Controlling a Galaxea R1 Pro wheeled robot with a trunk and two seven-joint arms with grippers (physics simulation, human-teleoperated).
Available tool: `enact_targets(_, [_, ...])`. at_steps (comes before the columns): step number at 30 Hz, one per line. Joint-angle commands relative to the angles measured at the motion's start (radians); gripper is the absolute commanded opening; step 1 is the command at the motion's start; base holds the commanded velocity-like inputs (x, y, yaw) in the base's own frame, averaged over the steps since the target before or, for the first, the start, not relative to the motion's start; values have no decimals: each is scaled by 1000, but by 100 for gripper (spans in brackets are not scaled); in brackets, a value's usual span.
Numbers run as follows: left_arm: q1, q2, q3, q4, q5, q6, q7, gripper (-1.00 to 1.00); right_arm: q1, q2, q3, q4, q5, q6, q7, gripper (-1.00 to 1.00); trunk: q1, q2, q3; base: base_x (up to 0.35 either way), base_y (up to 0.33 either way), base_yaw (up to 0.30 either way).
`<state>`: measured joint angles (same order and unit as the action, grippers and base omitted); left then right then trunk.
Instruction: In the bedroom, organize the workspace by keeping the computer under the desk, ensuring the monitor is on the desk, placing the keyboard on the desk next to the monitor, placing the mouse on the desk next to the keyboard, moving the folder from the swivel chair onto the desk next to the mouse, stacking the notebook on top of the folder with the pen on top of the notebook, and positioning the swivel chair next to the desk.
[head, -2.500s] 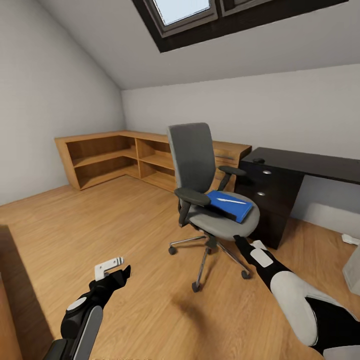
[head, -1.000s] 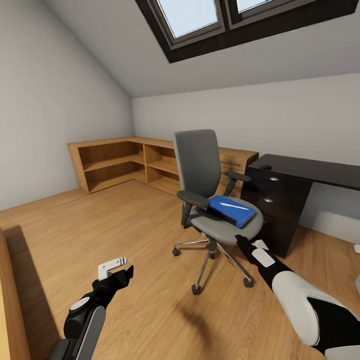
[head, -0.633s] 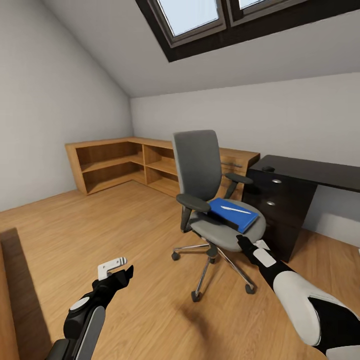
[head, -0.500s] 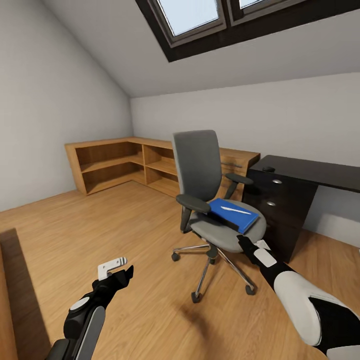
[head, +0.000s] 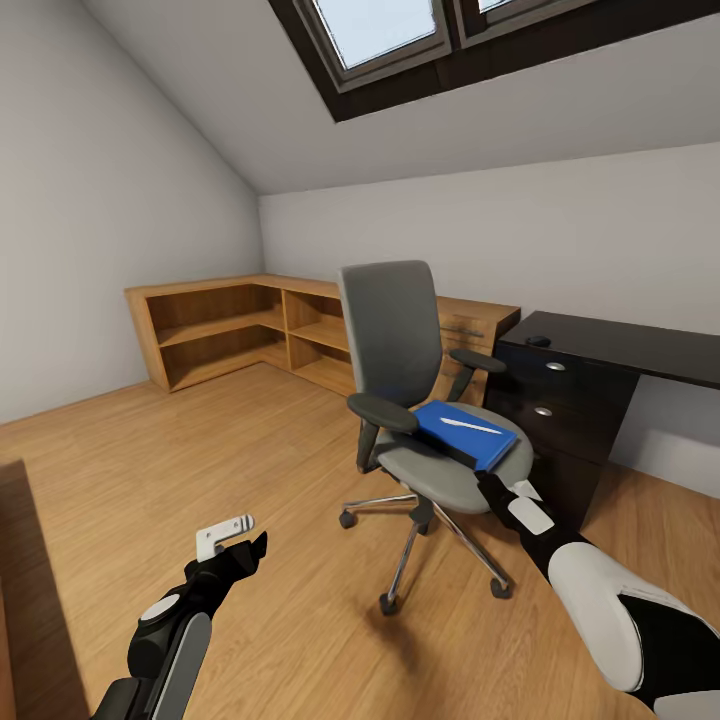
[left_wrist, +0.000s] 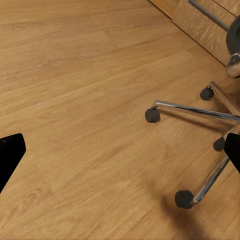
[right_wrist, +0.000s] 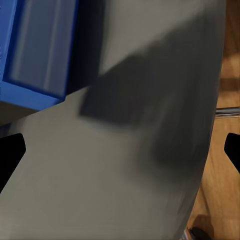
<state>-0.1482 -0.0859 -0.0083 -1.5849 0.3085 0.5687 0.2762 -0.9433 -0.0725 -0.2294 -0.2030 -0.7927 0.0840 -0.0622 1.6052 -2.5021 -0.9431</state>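
1. The left hand (head: 228, 537), black with a white finger, is held low over the light wood plank floor (head: 200, 450); in the left wrist view its two dark fingertips (left_wrist: 10, 155) are seen spread wide at the frame edges, with nothing between them.
2. The right hand (head: 497, 492) is reached out to the front edge of the seat; in the right wrist view its fingertips (right_wrist: 9, 155) are likewise set wide apart, empty, with grey seat fabric close in front of them.
3. The grey upholstered swivel chair with black armrests and chrome star base (head: 400, 350) is stood on the floor just beside the table's drawer unit.
4. A flat bright blue folder (head: 470, 438) is laid on the seat, over something dark whose edge shows beneath it; a thin white pen (head: 468, 427) is rested on top.
5. The table with a glossy black top (head: 620, 345) is placed to the right, and a small dark mouse (head: 539, 341) is seen on its near corner.
6. A low oak shelf unit (head: 230, 325) is set along the far walls.
7. A dark-framed skylight (head: 400, 30) is fitted in the sloped ceiling.
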Motion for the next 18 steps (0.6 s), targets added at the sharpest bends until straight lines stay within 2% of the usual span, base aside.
enact_targets(1, [-1, 0, -1, -1, 11, 3, 9, 100, 0, 0, 2, -3, -8, 5, -5, 100, 0, 0, -1, 3, -1, 0])
enact_targets(7, [-1, 0, -1, -1, 11, 3, 9, 100, 0, 0, 2, -3, -8, 5, -5, 100, 0, 0, -1, 1, -1, 42])
enact_targets(18, [-1, -1, -1, -1, 11, 3, 9, 100, 0, 0, 2, -3, -8, 5, -5, 100, 0, 0, -1, 0, 0, 192])
